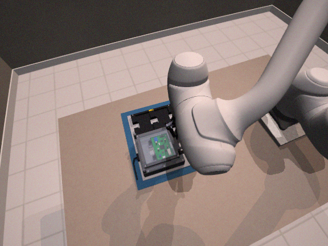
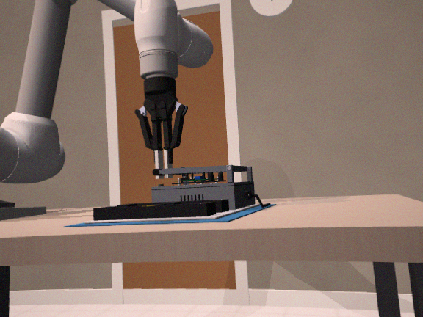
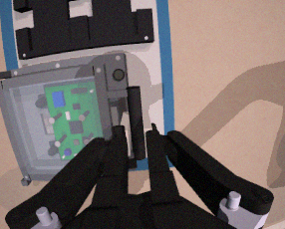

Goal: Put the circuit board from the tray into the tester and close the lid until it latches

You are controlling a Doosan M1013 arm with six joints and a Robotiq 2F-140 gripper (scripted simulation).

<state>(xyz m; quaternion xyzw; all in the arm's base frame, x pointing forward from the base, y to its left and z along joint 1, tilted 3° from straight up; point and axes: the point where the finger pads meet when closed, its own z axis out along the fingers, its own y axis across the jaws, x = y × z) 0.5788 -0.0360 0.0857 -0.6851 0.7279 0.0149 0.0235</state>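
Note:
The tester stands on a blue mat. Its clear lid lies down and level over the green circuit board, which shows through it. My gripper comes straight down at the lid's free edge and is open around the black handle bar. The arm hides the gripper in the top view. The black tray lies beside the tester with both pockets empty.
A black cable runs from the tester's far end onto the mat. The robot's base plate stands on the table to the right. A door and a wall clock are behind the table.

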